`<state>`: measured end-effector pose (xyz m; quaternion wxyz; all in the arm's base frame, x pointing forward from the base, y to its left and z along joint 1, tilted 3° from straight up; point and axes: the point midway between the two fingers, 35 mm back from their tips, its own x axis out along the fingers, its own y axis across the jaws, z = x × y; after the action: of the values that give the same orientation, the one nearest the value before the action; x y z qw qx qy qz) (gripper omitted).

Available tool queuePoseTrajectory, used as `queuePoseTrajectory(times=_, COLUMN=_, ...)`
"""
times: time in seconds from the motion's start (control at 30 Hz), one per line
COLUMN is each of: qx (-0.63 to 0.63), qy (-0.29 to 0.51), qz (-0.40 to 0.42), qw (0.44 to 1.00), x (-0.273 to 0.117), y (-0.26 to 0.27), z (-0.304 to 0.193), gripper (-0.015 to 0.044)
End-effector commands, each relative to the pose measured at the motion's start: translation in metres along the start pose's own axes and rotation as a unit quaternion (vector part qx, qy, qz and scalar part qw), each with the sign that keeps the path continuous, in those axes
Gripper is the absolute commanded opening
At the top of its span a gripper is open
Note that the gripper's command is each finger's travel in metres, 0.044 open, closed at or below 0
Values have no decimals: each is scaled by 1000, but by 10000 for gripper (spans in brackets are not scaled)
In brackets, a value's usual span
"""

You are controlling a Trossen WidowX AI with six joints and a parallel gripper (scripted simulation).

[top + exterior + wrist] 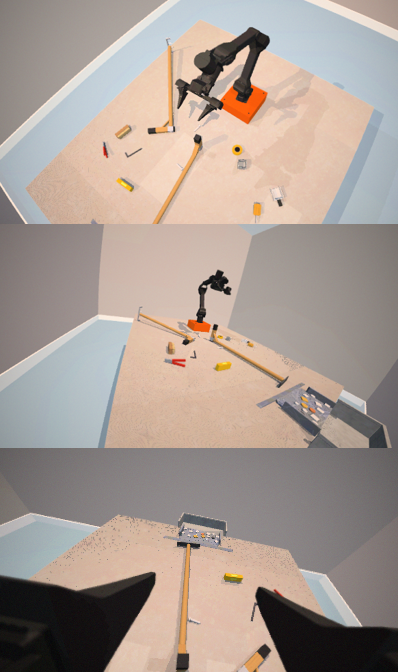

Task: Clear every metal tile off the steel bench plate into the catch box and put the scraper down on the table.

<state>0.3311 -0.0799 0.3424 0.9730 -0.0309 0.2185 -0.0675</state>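
Claw [188, 114] [228, 291] [206, 584] spread wide, nothing in its grip, you have it hanging above the table [219, 177] [164, 405], clear of every tool. Your long scraper [178, 186] [251, 360] [185, 598] lies on the table, its dark blade just short of the bench plate [293, 401] [201, 542] and its black-tipped grip end toward you. None of the clearing looks done: pale and orange tiles [312, 410] [203, 535] are scattered over the plate, and the visible floor of the catch box [355, 429] [202, 522] shows none. Grasping, sweeping, laying down and letting go all remain.
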Motion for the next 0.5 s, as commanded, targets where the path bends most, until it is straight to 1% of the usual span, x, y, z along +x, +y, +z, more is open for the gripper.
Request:
queuePoseTrajectory(times=0.0, qx=1, qy=21, qz=2, qw=1000, x=15, y=-1, z=-1, gripper=440)
queuePoseTrajectory(times=0.47, qx=2, qy=71, qz=9, qw=997, x=52, y=0, z=0, gripper=440)
